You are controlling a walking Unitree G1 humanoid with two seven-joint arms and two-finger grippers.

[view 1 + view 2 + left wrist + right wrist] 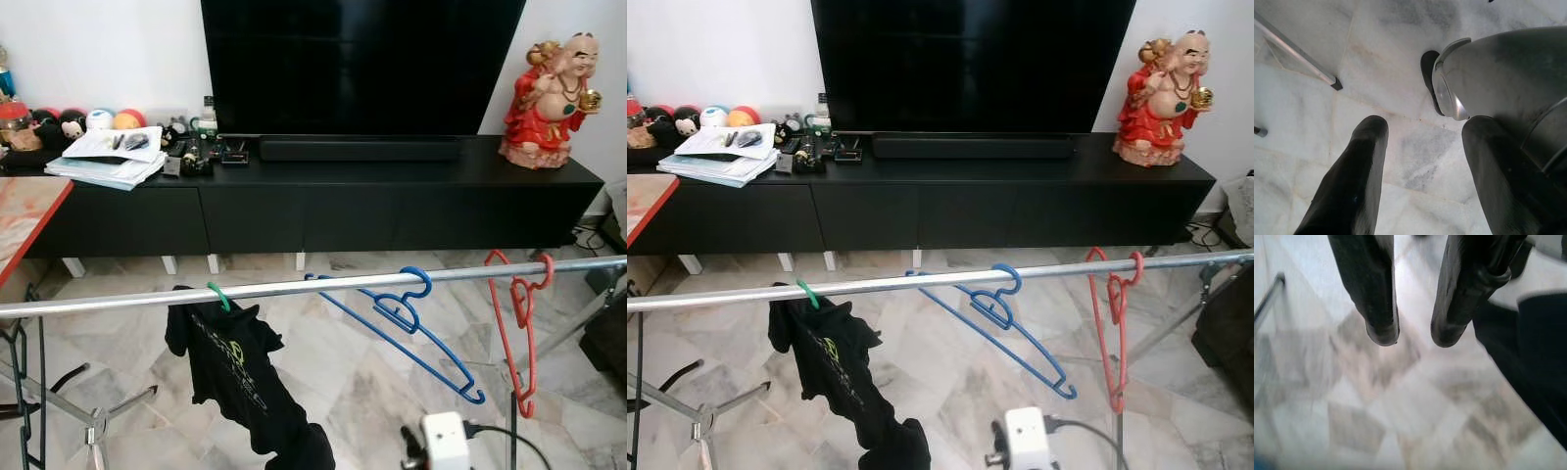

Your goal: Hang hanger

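1. Blue hanger [411, 328] hangs by its hook on the metal rail [294, 287], right of centre, body tilted down toward the right.
2. Red hanger [519, 323] is hooked on the same rail further right, hanging nearly edge-on; apart from the blue one.
3. Green hanger [219, 295] hooks the rail left of centre w/ a black t-shirt [240, 377] on it; shirt droops low toward the floor.
4. Rail runs across the whole view, slightly higher at the right; rack legs [93, 416] show lower left on the marble floor [343, 362].
5. Left pincer [1422, 147]: the two black fingers stand well apart, nothing between them, pointing at the marble floor; a rack leg end lies on the floor beyond.
6. Right pincer [1413, 335]: fingers apart w/ a narrow gap, empty, over the floor; view blurred.
7. White box w/ a cable [446, 441] sits at the bottom edge, right of centre.
8. Behind the rack: long black TV cabinet [323, 201] w/ a big dark TV [362, 64] and soundbar [358, 149].
9. Red-robed figurine [549, 98] stands at the cabinet's right end; papers [108, 157] and small toys [73, 122] at its left end.
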